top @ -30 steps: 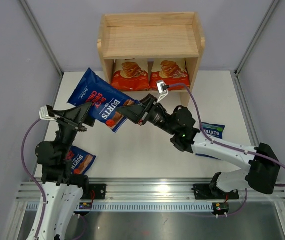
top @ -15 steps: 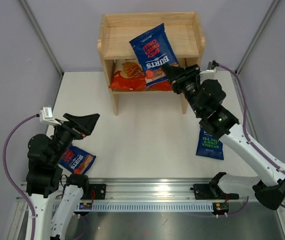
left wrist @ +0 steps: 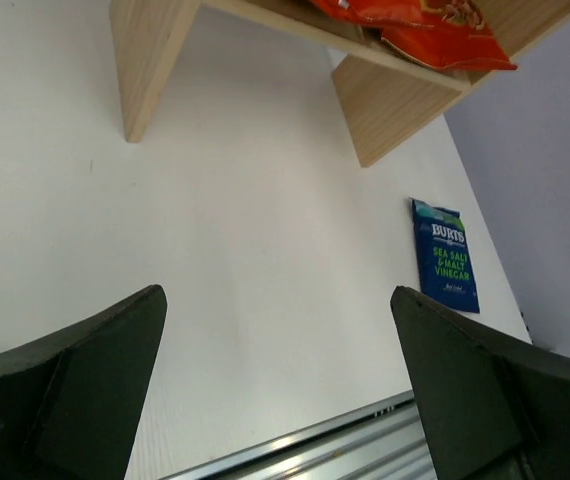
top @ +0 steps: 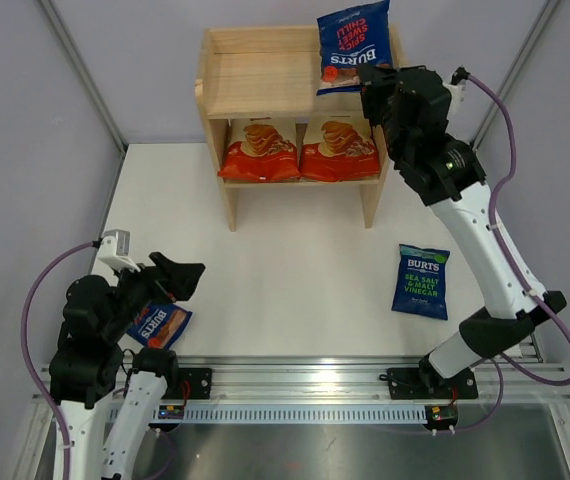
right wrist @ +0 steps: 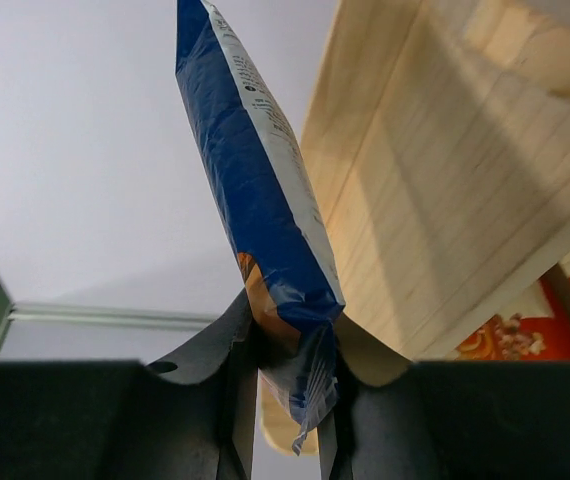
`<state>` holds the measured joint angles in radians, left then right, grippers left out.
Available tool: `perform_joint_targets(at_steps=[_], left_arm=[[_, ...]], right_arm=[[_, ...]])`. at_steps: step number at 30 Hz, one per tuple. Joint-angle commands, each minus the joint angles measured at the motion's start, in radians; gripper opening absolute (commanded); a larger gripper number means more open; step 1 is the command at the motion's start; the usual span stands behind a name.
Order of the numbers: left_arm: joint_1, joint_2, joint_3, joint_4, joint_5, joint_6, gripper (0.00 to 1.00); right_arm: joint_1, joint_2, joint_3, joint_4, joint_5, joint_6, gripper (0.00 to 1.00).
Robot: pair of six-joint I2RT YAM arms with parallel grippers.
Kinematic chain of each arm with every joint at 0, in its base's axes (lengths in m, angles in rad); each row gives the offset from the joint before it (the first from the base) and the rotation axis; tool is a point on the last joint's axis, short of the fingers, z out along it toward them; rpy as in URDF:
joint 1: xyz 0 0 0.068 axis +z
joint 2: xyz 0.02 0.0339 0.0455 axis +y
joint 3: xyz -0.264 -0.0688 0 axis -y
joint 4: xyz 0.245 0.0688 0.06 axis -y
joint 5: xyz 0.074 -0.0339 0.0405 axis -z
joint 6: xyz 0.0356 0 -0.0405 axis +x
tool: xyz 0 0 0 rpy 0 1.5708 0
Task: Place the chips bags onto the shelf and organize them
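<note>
My right gripper (top: 365,85) (right wrist: 285,385) is shut on the bottom seam of a dark blue, red-accented Burts bag (top: 353,45) (right wrist: 250,190), holding it upright over the right end of the wooden shelf's top tier (top: 265,85) (right wrist: 445,190). Two cream-and-orange Cassava bags (top: 260,150) (top: 340,148) lie on the lower tier. A green-lettered Burts bag (top: 422,280) (left wrist: 448,257) lies flat on the table at right. Another red-accented Burts bag (top: 162,325) lies at front left, partly under my left gripper (top: 180,277) (left wrist: 277,330), which is open and empty above the table.
White tabletop (top: 295,260) with a metal rail (top: 305,385) along the near edge. Grey walls close in the sides and back. The shelf's side panels (left wrist: 150,65) stand on the table at the back.
The right arm swung the blue bag from mid-table up to the shelf's top right. The left gripper opened a little wider and drew back to the front left.
</note>
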<state>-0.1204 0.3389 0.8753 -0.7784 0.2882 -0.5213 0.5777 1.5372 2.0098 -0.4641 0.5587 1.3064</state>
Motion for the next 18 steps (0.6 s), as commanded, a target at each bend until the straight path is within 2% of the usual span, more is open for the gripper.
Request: perform_joint_targets(at_steps=[1, 11, 18], left_arm=[[-0.001, -0.02, 0.034, -0.036, 0.042, 0.084, 0.99], [-0.001, -0.046, 0.036, -0.094, 0.045, 0.104, 0.99], [-0.001, -0.061, 0.057, -0.136, 0.034, 0.118, 0.99]], right_arm=[[-0.038, 0.067, 0.136, -0.182, 0.03, 0.071, 0.17], [-0.072, 0.21, 0.297, -0.386, -0.08, 0.232, 0.16], [-0.076, 0.179, 0.268, -0.438, -0.019, 0.291, 0.18]])
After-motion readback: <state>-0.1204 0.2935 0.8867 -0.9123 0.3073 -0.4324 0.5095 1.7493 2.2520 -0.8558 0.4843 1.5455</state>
